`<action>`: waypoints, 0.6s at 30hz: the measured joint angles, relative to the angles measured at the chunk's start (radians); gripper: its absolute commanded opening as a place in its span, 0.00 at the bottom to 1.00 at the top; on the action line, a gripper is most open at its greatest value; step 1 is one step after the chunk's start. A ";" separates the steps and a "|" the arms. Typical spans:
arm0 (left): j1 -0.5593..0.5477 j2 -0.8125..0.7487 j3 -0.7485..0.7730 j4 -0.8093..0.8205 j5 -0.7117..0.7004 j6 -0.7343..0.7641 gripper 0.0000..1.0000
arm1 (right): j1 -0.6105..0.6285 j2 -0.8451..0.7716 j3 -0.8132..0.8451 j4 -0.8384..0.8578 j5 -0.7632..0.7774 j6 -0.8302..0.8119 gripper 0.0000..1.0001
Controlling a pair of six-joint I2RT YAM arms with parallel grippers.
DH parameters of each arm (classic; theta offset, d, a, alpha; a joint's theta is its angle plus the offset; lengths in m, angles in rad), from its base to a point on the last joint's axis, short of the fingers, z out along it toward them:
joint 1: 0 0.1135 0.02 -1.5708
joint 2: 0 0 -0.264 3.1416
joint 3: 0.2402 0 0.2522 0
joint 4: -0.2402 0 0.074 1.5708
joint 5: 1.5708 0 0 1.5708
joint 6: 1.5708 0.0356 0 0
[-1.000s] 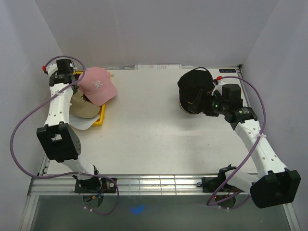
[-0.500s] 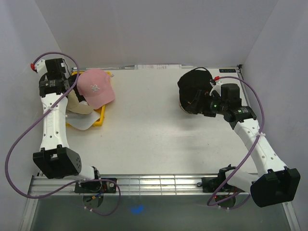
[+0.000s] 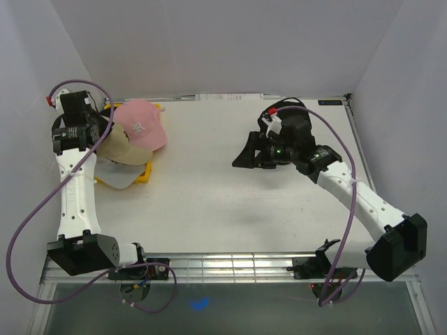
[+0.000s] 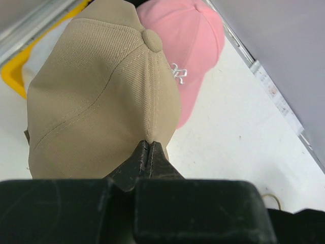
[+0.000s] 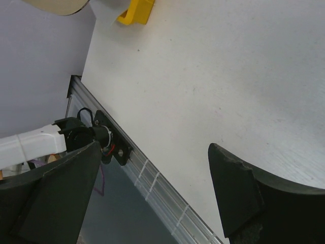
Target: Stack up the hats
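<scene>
We see pale walls [image 3: 223, 42] boxing in a white worktop [image 3: 209, 202]. At its far-left corner the pink cap [image 3: 140, 125] sits over a yellow tray [image 3: 143, 174]. The tan cap [image 4: 101, 96] overlaps it, its edge pinched by our clenched left end effector [image 4: 149, 152]. Our right end effector [image 5: 154, 147] hangs released, fingers wide, over mid-worktop.

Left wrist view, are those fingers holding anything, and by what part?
The left gripper pinches the tan cap at the lower edge of its crown, where a seam ends, fingers shut.
</scene>
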 measured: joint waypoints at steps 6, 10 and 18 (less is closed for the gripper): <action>0.000 -0.041 -0.023 0.006 0.105 -0.028 0.00 | 0.093 0.113 0.027 0.109 -0.035 0.103 0.93; 0.000 -0.078 -0.048 0.008 0.167 -0.050 0.00 | 0.146 0.207 0.043 0.226 -0.055 0.208 0.97; -0.003 -0.126 -0.060 0.009 0.278 -0.074 0.00 | 0.225 0.428 0.111 0.457 -0.089 0.422 0.98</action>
